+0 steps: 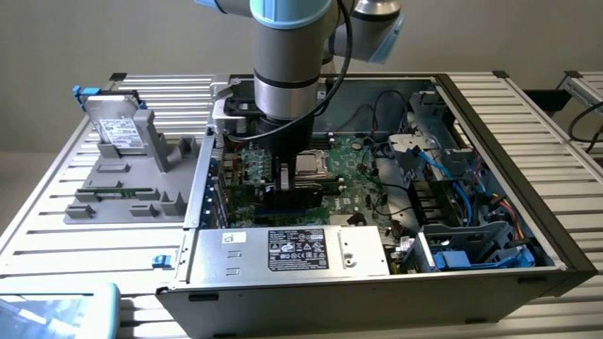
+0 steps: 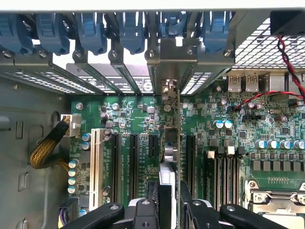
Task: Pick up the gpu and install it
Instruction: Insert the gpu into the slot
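Gpu (image 2: 177, 143) upright in gripper (image 2: 169, 200) over motherboard (image 2: 138, 119) slots.

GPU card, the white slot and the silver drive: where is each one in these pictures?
gpu (image 2: 178, 119), wrist view, on its thin edge.
white slot (image 2: 95, 157), wrist view, midway along its length.
silver drive (image 1: 118, 131), exterior view, on its white label.

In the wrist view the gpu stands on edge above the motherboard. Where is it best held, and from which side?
Pinch the gpu across its two flat faces at the upper edge, coming straight down from above, as the end effector seems to do. The card is thin and upright, and its lower edge faces the motherboard slots.
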`<state>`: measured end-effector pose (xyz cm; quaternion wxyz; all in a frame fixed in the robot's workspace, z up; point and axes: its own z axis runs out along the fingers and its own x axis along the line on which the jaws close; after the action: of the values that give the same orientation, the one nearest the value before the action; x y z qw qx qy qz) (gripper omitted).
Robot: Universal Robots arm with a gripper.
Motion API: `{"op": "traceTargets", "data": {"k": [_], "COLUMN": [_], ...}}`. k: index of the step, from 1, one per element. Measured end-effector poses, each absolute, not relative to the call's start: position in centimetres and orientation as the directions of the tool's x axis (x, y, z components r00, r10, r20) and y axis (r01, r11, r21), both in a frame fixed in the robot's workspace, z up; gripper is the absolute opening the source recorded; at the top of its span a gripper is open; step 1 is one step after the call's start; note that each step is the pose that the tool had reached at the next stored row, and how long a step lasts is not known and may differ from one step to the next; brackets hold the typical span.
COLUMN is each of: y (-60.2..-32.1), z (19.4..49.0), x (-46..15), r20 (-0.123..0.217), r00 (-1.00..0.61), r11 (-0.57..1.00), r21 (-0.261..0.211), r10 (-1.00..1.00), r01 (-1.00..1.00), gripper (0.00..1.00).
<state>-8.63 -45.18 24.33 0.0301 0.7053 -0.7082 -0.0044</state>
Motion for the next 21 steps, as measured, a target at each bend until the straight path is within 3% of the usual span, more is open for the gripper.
{"op": "traceTargets", "data": {"k": [21], "y": [-45.26], "z": [24.33], "x": [-8.63], "r20": [0.036], "r00": [-0.003], "r11": [0.005], "r21": [0.049], "r10": [-0.999], "r01": [-0.999], "gripper": [0.28]}}
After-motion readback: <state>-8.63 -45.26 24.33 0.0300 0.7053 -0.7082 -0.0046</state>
